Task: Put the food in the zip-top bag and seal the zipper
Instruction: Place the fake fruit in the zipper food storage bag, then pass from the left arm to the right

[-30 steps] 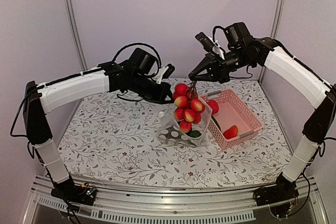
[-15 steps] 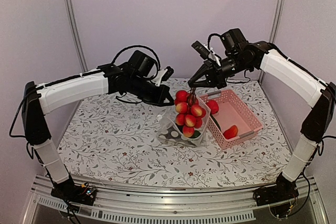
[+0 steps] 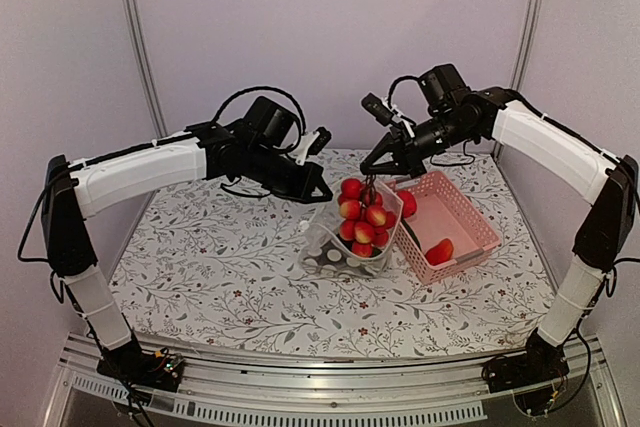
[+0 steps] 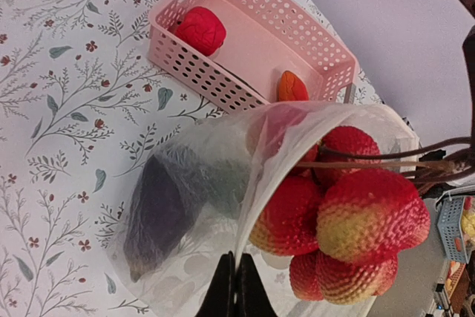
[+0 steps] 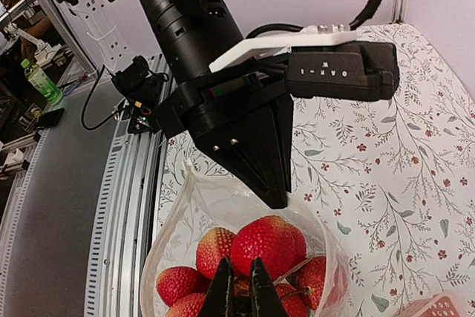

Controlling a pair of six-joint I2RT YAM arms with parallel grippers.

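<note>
Above the table [image 3: 200, 267] we saw the left end effector [image 3: 325, 195] pinching the zip-top bag [image 3: 335, 247] open for the tomato cluster [image 3: 362, 219] clamped in the right end effector [image 3: 370, 169].

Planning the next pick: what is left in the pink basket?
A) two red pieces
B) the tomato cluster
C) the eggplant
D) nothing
A: a round red fruit and a red-orange piece lie in the pink basket. The eggplant is inside the bag, and the tomato cluster hangs from the right gripper in the bag's mouth.
</note>
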